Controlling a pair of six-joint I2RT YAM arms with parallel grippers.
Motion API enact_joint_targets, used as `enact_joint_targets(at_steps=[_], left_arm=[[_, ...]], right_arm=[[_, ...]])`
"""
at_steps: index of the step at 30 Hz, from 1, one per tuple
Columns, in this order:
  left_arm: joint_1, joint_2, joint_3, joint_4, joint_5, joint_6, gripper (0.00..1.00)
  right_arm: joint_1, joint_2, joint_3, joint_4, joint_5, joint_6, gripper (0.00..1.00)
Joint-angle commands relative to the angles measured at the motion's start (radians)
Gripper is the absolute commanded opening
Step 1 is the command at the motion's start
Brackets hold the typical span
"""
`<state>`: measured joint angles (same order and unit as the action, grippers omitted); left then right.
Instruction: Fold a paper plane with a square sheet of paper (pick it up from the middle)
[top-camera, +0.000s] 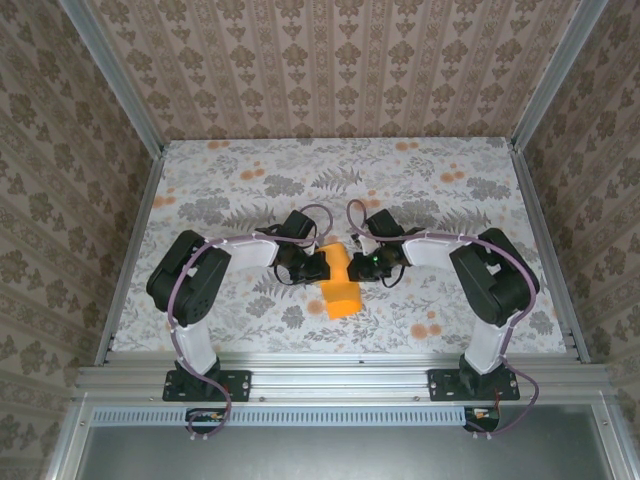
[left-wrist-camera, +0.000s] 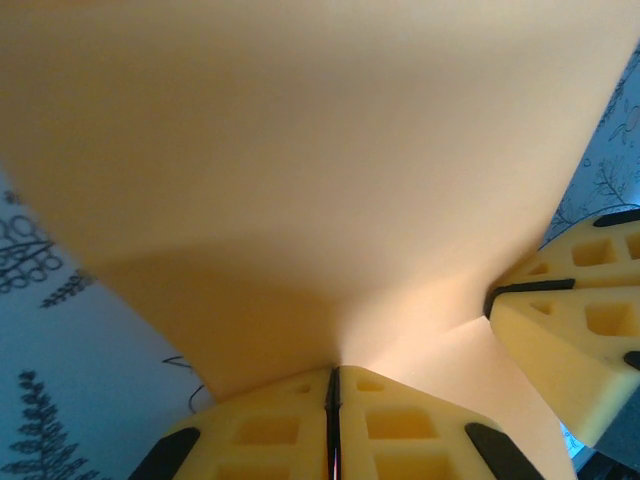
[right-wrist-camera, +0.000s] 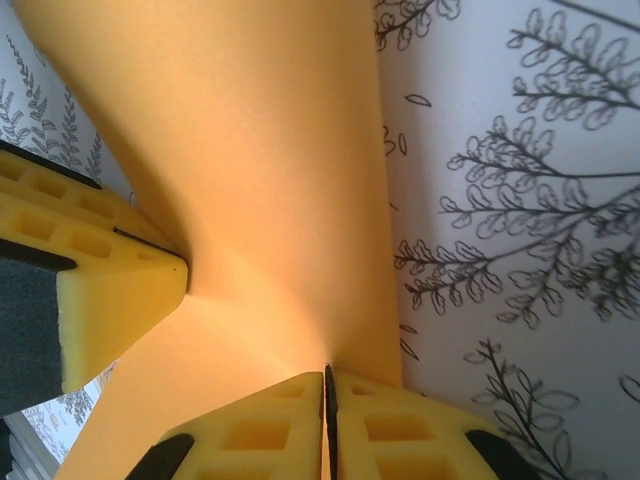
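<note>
The orange sheet of paper (top-camera: 342, 290) is folded into a narrow strip. It rests between my two grippers at the middle of the table, its lower end toward the near edge. Whether it has a paper plane's pointed shape I cannot tell. My left gripper (top-camera: 322, 265) is shut on its left edge and my right gripper (top-camera: 359, 265) is shut on its right edge. In the left wrist view the paper (left-wrist-camera: 300, 170) runs out of the shut left gripper (left-wrist-camera: 333, 372), with the right fingers (left-wrist-camera: 570, 320) alongside. The right wrist view has the paper (right-wrist-camera: 260, 170), the shut right gripper (right-wrist-camera: 327, 376) and the left fingers (right-wrist-camera: 110, 290).
The table (top-camera: 250, 180) has a pale floral print with small orange flowers. Patterned walls and metal rails (top-camera: 130, 250) close it in on the left, right and far sides. Both arm bases stand on the near rail (top-camera: 340, 380).
</note>
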<state>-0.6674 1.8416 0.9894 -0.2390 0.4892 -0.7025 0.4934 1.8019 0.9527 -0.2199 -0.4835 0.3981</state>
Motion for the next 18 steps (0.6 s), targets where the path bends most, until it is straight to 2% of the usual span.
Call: enact_joint_targets(at_steps=[1, 8, 18], left_arm=[[-0.022, 0.108, -0.043, -0.041, -0.087, 0.028, 0.10], [-0.023, 0.101, -0.040, -0.043, -0.090, 0.028, 0.10], [-0.023, 0.090, -0.055, -0.046, -0.090, 0.036, 0.10]], right_arm=[[-0.006, -0.071, 0.022, -0.002, -0.015, 0.031, 0.13], [0.005, 0.005, 0.064, 0.047, -0.049, 0.060, 0.13], [-0.012, 0.098, 0.091, 0.032, 0.040, 0.030, 0.12]])
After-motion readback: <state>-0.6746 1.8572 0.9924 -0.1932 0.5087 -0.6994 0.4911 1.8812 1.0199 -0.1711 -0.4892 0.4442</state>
